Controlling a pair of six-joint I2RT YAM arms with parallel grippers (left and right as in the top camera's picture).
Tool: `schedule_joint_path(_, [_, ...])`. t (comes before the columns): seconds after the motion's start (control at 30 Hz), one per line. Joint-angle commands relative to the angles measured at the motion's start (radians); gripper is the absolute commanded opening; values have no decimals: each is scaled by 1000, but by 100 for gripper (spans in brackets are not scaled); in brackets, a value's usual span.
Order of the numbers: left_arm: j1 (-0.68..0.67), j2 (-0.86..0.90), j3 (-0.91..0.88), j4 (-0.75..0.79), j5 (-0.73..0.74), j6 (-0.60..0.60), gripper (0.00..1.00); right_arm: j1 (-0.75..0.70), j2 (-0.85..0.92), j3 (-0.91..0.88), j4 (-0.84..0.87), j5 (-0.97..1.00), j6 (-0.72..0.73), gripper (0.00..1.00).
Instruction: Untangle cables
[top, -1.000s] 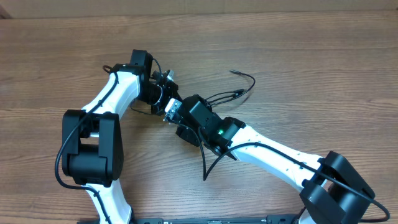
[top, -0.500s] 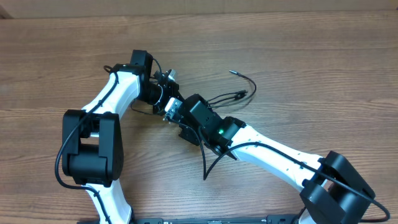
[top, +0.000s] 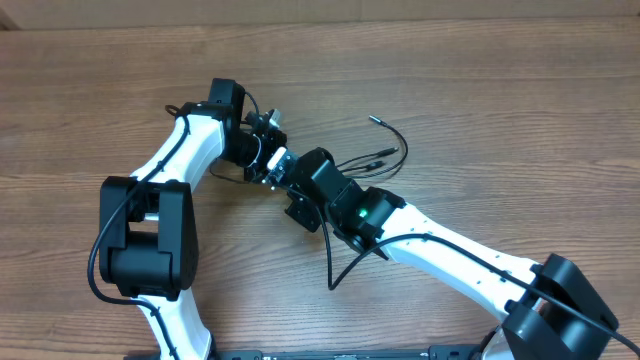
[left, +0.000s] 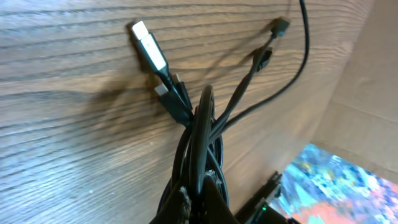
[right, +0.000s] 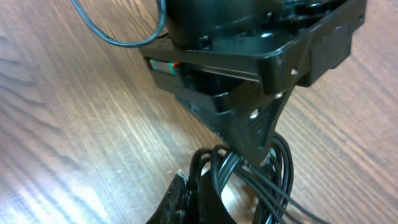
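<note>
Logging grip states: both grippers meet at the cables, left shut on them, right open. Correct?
No: the right gripper is shut on the cables too, as the right wrist view shows. The left gripper is shut on them, as stated.

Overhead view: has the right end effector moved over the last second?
Yes. The right end effector has shifted toward the far edge of the table, closer to the stationary left end effector, where the cables bunch.

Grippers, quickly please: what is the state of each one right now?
Left gripper: closed, holding the cables.
Right gripper: closed, holding the same cables, right next to the left one.
</note>
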Motion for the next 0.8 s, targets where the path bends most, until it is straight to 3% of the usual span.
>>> schedule_joint_path(0.0, [5,20,24,10,-74,9,4,3,-61,-2,-3,-90,61,4])
schedule_joint_path(0.43, [4,21,24,14,-89,8,4,3,-200,-2,-37,-169,74,5])
schedule_joint_path(0.53, [2,21,24,13,-81,8,4,3,-179,-2,-78,-168,73,35])
schedule_joint_path(0.77, [2,21,24,6,-61,8,4,3,-93,-3,-106,-135,39,59])
